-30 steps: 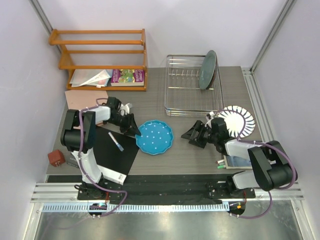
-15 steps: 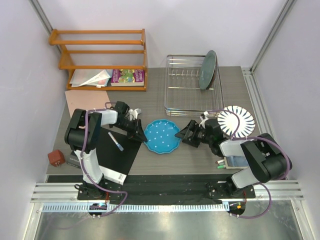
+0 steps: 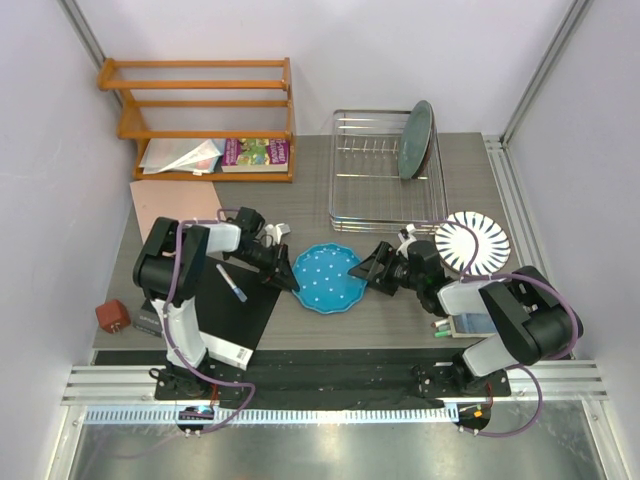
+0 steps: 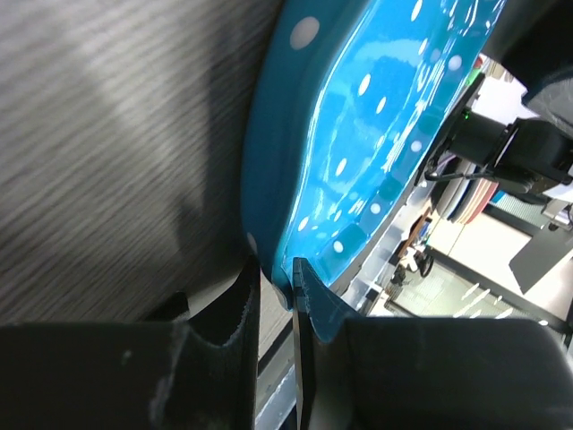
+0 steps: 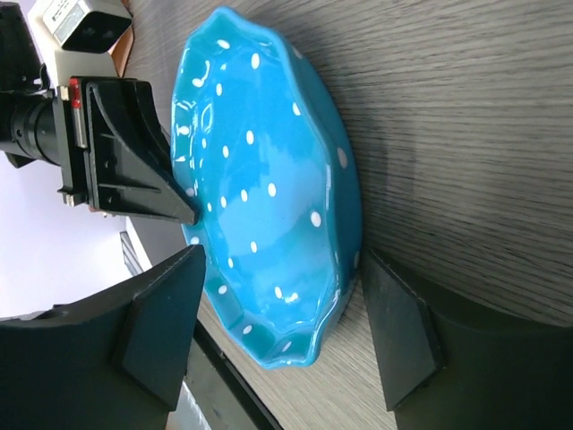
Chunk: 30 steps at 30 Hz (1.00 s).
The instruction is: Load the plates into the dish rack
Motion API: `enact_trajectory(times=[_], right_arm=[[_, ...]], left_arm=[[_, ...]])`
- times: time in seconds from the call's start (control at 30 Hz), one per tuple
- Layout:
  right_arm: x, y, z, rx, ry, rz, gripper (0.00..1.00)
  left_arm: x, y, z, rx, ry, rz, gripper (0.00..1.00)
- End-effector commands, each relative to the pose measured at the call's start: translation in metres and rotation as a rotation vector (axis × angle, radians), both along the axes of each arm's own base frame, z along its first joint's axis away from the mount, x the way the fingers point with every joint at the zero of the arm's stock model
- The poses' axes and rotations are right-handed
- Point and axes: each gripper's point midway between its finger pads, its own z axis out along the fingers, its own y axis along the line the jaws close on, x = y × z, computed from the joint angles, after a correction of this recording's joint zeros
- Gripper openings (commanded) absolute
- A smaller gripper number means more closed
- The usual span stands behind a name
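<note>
While the left claw (image 3: 291, 282), arm stretched low, pinches the blue plate (image 3: 330, 278) by its left rim, the right claw (image 3: 371, 273) straddles its right edge, wide open.

The blue dotted plate (image 3: 328, 278) lies face up at centre; the striped plate (image 3: 478, 243) lies flat, right; a grey-green plate (image 3: 416, 138) stands on edge in the silver dish rack (image 3: 372, 152), far right
</note>
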Motion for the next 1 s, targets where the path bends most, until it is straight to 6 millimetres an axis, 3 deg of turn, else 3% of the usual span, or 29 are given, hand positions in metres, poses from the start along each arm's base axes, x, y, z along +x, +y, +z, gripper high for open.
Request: enact_trajectory(times=[0.0,0.3,0.43,0.7,0.9,0.97], right_arm=[[-0.020,-0.004,-0.029,-0.079,0.072,0.025,0.74],[-0.021,0.006,-0.012,-0.029,0.026,0.061,0.61],[-0.023,0.006,-0.001,-0.026,-0.020,0.080,0.55],[-0.021,-0.010,0.006,-0.089,-0.033,0.069,0.52],[-0.019,-0.007,0.019,-0.061,-0.063,0.091,0.35],[-0.019,-0.004,0.023,-0.051,-0.070,0.115,0.20]], left_arm=[[-0.017,-0.021,0.020,-0.126,-0.023,-0.093,0.00],[-0.041,-0.048,0.023,-0.183,0.007,-0.203,0.00],[-0.041,-0.046,0.018,-0.159,0.007,-0.199,0.00],[-0.034,-0.034,0.016,-0.092,-0.018,-0.157,0.00],[-0.032,-0.036,0.016,-0.096,-0.008,-0.160,0.00],[-0.031,-0.035,0.014,-0.082,-0.001,-0.160,0.06]])
